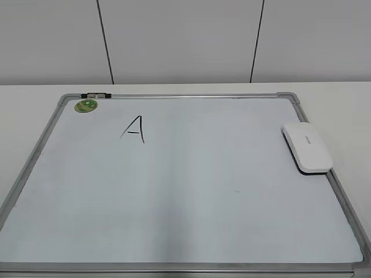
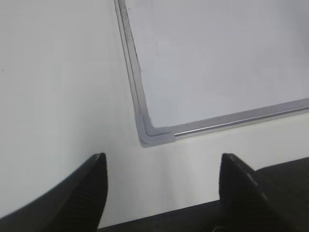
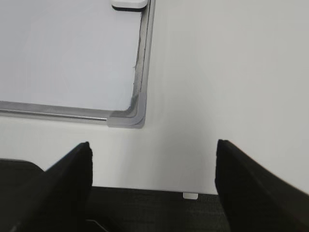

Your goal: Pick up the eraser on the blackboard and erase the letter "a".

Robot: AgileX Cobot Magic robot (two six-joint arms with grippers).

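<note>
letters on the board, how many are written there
1: a capital A in black marker, upper left of the board, below and right of the green sticker. No other letter shows.

Even, bright indoor light; the exterior view is sharp, both wrist views soft.

In the exterior view the blackboard [image 1: 185, 197] reads flat pale grey with no glare, and the eraser [image 1: 307, 147] at right casts only a thin dark edge shadow. In the left wrist view the left gripper [image 2: 164, 193] fingers along the bottom are dark and blurred, with a faint shadow on the table [image 2: 58, 87]. The right gripper [image 3: 152, 186] looks equally soft and underexposed at the lower frame.
</note>
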